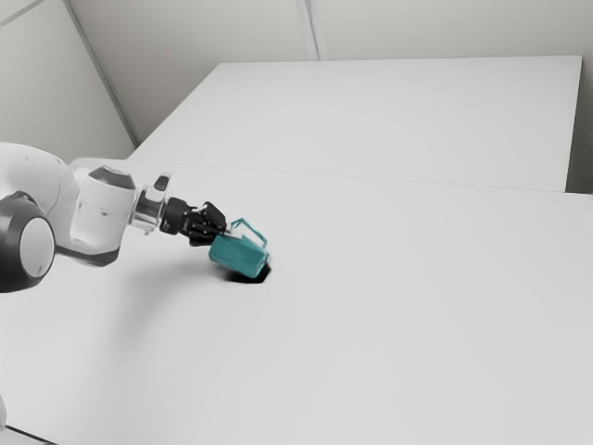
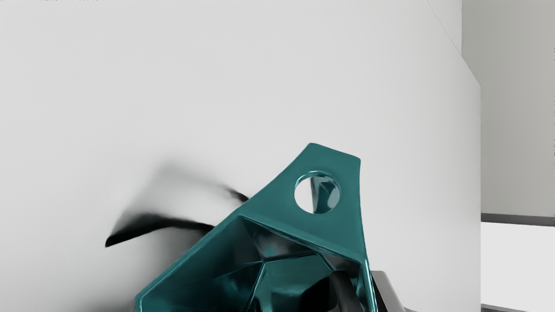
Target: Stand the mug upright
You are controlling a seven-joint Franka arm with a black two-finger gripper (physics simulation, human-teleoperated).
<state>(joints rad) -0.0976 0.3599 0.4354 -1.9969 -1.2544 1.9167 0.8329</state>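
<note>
So the glossy teal mug with the faceted body (image 1: 237,255) is about in the middle of the job, if you ask me: gripped, but not upright. It sits tilted at the end of the arm, with its open mouth facing back toward the hand and its chunky teal handle with the round hole (image 1: 250,229) sticking up on the upper side in the exterior view. The black two-finger gripper (image 1: 225,232) has it pinched by the side: in the wrist view one of the dark fingers (image 2: 383,284) is outside the mug and the other is down inside the mouth, with the thin teal wall (image 2: 368,277) clamped between them. Looks like a decent hold to me, so I'd count the grabbing part as done. What's left, I'd say, is rolling the base down under it, getting it flat on the plain white surface (image 1: 371,324), then letting go. There's a dark shadow (image 1: 248,277) right under the low side, so it's near the surface, but I can't tell whether an edge is touching or it's hanging just above. Further out, the white Franka arm (image 1: 100,209) reaches in from the exterior view's left. Only worry I'd have is a one-wall pinch letting the mug swivel while it turns.
</note>
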